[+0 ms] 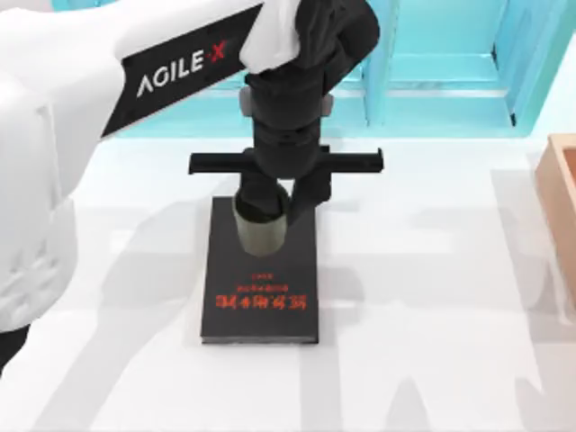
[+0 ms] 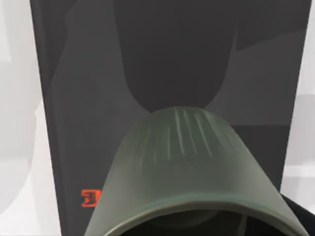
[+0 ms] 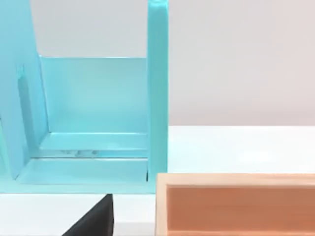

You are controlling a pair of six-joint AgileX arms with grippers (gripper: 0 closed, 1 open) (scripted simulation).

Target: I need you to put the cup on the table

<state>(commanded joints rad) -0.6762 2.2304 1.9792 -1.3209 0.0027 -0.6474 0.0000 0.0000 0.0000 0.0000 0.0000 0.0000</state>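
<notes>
The olive-green cup (image 1: 261, 236) is over the far end of a black book with red lettering (image 1: 261, 306), which lies on the white table (image 1: 432, 315). My left gripper (image 1: 283, 202) comes down on the cup from above, shut on its rim; one finger seems to be inside the cup and the other outside its right wall. In the left wrist view the cup (image 2: 182, 162) sits very close, rim toward the camera, with the book (image 2: 74, 98) beneath it. Whether the cup touches the book is unclear. My right arm is off at the table's right side.
A turquoise cabinet (image 1: 441, 72) runs along the back edge and appears in the right wrist view (image 3: 93, 98). A wooden box (image 1: 562, 198) stands at the right edge, close in the right wrist view (image 3: 236, 201). White tabletop (image 2: 17, 147) lies open on both sides of the book.
</notes>
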